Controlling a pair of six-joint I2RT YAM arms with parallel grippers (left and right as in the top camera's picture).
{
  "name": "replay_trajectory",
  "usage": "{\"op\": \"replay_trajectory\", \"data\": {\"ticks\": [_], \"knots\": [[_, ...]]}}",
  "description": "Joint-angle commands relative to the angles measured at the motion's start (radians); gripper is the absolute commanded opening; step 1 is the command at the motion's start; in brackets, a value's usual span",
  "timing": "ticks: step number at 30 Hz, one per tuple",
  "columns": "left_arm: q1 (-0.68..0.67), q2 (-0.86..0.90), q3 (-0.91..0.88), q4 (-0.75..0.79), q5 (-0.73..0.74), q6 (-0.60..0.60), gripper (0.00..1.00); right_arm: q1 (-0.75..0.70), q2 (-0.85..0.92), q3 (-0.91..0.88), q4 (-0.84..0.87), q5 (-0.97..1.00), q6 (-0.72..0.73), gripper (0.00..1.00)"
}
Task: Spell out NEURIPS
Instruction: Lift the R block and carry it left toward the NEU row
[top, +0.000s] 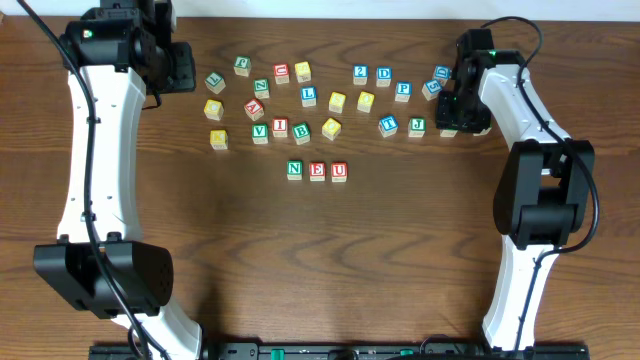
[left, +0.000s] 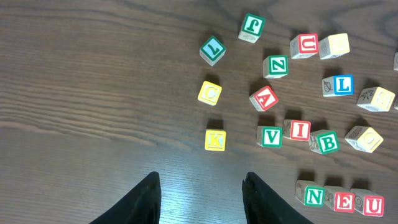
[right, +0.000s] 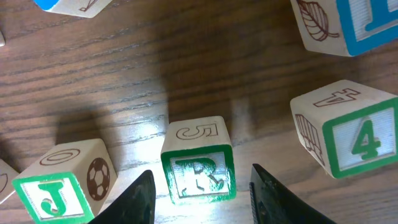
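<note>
Green N, red E and red U stand in a row at the table's middle; the left wrist view shows the same N, E and U. A green R cube sits on the table between the fingers of my right gripper, with a narrow gap on each side. In the overhead view, my right gripper hides that cube. Red I and blue P lie among the loose cubes. My left gripper is open and empty, at the far left.
A green J cube stands close on the R's left and a green 4 cube on its right, with a blue-edged cube beyond. Several other letter cubes, such as L and B, are scattered across the back.
</note>
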Motion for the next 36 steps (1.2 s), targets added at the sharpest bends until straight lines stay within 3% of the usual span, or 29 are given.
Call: {"op": "replay_trajectory", "data": {"ticks": [1, 14, 26, 36], "knots": [[-0.003, 0.000, 0.015, -0.002, -0.009, -0.004, 0.42, -0.012, 0.011, -0.011, 0.010, 0.011, -0.022, 0.43], [-0.003, 0.000, 0.015, -0.002, -0.009, -0.004, 0.43, -0.012, 0.011, -0.011, 0.047, 0.011, -0.090, 0.38], [-0.003, 0.000, 0.015, -0.002, -0.009, -0.004, 0.42, -0.011, 0.011, -0.011, 0.046, -0.001, -0.089, 0.28], [-0.003, 0.000, 0.015, -0.002, -0.009, -0.004, 0.43, -0.010, 0.011, -0.011, 0.043, -0.012, -0.089, 0.29]]}}
